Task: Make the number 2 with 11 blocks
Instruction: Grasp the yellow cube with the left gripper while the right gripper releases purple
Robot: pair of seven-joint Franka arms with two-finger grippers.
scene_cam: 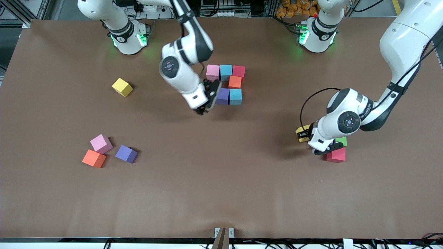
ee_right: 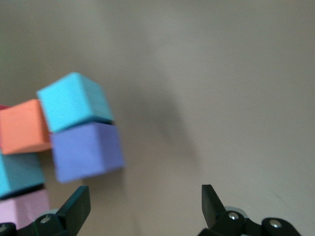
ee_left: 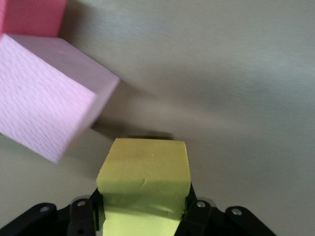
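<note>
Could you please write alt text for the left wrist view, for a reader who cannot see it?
The left gripper has its jaws shut on a yellow block, seen close up just above the brown table. Beside it sits a pink block, with a red block touching the pink one at the picture's edge.

table: brown matte surface, spanned the whole view | green cube: rested on the table toward the left arm's end, partly hidden, just beside a red cube that lay nearer the front camera
</note>
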